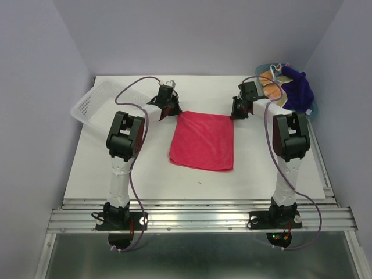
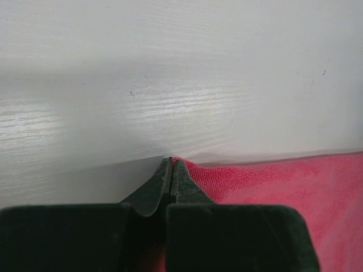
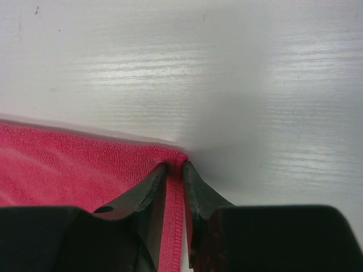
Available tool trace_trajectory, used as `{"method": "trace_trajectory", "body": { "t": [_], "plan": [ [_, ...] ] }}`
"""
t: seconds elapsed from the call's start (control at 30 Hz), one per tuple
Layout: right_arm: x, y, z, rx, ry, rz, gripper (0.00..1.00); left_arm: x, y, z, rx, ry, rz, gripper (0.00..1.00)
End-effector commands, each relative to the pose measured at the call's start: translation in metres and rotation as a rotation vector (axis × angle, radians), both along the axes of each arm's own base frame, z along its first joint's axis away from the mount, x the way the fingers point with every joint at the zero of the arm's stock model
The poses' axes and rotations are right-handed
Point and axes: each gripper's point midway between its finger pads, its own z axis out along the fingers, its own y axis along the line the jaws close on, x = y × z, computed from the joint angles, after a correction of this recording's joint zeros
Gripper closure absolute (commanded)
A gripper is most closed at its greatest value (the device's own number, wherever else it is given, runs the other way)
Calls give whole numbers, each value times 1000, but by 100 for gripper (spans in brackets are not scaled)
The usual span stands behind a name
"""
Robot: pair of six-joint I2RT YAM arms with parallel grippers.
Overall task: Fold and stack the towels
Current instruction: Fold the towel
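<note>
**ME:** Pale lilac walls, white table (image 1: pixel 145 174). Basket (image 1: pixel 93 104) at far left, tilted against the wall. Tray (image 1: pixel 314 109) at far right. Pink towel (image 1: pixel 201 141) flat at table centre, one layer as far as I can tell.

**CHECKER:** The other two?

**ME:** Purple towel (image 1: pixel 297 90) and orange towel (image 1: pixel 270 87) are bunched together on the tray, unfolded. Nothing is stacked yet.

**CHECKER:** Jaws?

**ME:** Left gripper (image 2: pixel 171 162) is at the pink towel's far left corner, jaws pressed together on its very tip. I judge that a pinch of cloth is caught, though it is a thin bite. Right gripper (image 3: pixel 174 165) is at the far right corner. Its jaws are nearly closed, and the hem runs up the narrow gap between them and fills it.

**CHECKER:** Step in hand?

**ME:** First fold of the first towel, with both far corners taken and none of the cloth lifted.

**CHECKER:** Next move?

**ME:** Raise both corners together and level, keeping them as far apart as they are now so the far edge stays taut. Carry them toward me and lay that edge on the near edge. The left bite is the risk. If it slips, I re-grip before folding.
</note>
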Motion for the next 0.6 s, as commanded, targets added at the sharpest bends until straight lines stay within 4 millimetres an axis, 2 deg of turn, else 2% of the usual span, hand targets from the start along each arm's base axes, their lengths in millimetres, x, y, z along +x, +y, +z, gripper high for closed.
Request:
{"method": "trace_trajectory", "body": {
  "t": [0.0,0.07,0.13,0.17,0.3,0.33,0.37,0.4,0.43,0.47,0.5,0.57],
  "plan": [
    [11,-9,2,-45,-32,-16,78,7,0,45,-32,-95,9,100],
    [10,-11,0,-58,-28,-23,83,7,0,48,-35,-107,8,100],
    [9,-11,1,-55,-31,-19,96,6,-2,56,-43,-131,-8,100],
    [7,-7,3,-38,-31,8,99,6,-2,59,-49,-141,-11,100],
    [4,6,24,26,-101,68,99,1,-1,69,-61,-178,-16,100],
    [4,9,41,43,-138,77,99,0,0,78,-67,-195,-19,100],
    [5,10,49,49,-165,77,99,-5,1,76,-69,-200,-20,100],
    [0,8,49,49,-164,70,99,-7,0,86,-82,-220,-25,100],
    [-2,7,54,53,-176,66,99,-11,0,88,-89,-230,-34,100],
    [-5,7,67,61,-201,63,99,-19,-2,84,-104,-229,-54,100],
    [-13,6,62,60,-184,63,99,-23,-2,93,-120,-247,-60,100],
    [-22,3,64,61,-186,44,99,-32,-1,92,-129,-250,-68,100]
  ]
}}
